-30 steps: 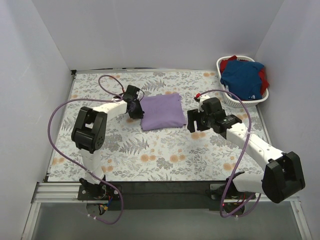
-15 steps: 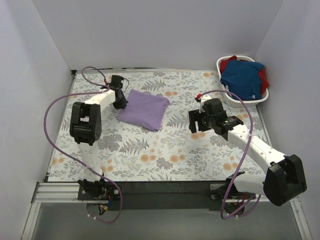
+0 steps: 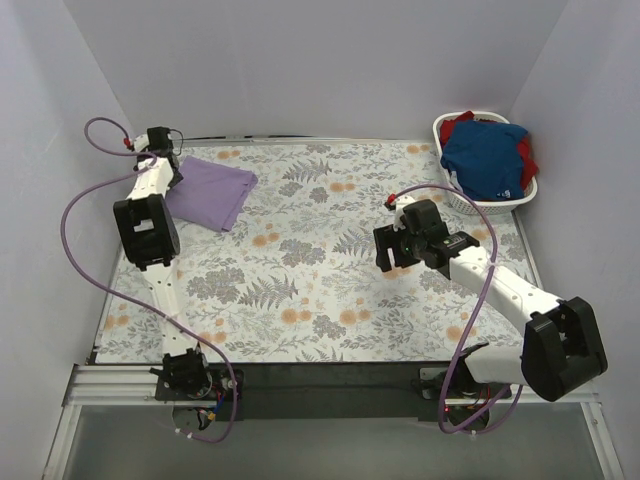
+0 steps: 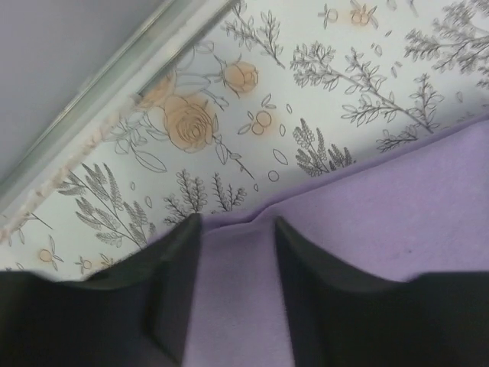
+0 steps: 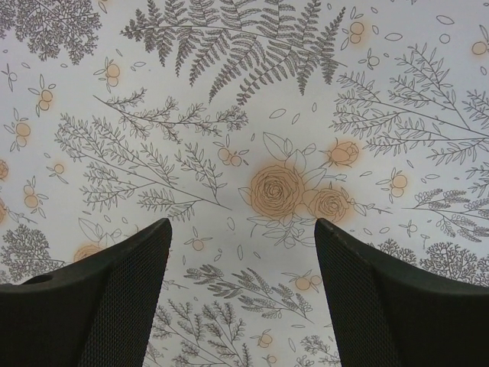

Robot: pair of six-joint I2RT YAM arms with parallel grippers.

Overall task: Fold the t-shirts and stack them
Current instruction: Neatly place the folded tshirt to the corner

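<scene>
The folded lavender t-shirt [image 3: 212, 190] lies flat in the far-left corner of the flower-printed tabletop [image 3: 330, 290], set a little askew, with its left edge close to the rail along the tabletop's border. The left arm [image 3: 146, 228] stretches straight out toward that corner, and the left jaws sit right at the shirt's near-left edge. In the left wrist view the two dark fingers [image 4: 172, 290] stand only a little apart, with a raised fold of lavender cloth [image 4: 382, 214] filling the gap between them, but the left jaws are opening and do not grip the hem of that shirt. Just beyond the fingertips I see a strip of printed tabletop and then the pale metal rail.

The right arm [image 3: 500, 285] reaches inward from the near-right side, and the right jaws hang over the middle-right of the tabletop, well apart from the lavender t-shirt. In the right wrist view the fingers [image 5: 114, 298] are spread wide with nothing between them, only roses and ferns of the print beneath.

In the far-right corner stands the white laundry basket [image 3: 478, 205]. The blue t-shirt [image 3: 485, 155] is heaped on top and spills over the rim, and the red t-shirt [image 3: 462, 122] peeks out from under it at the back and the right side.
</scene>
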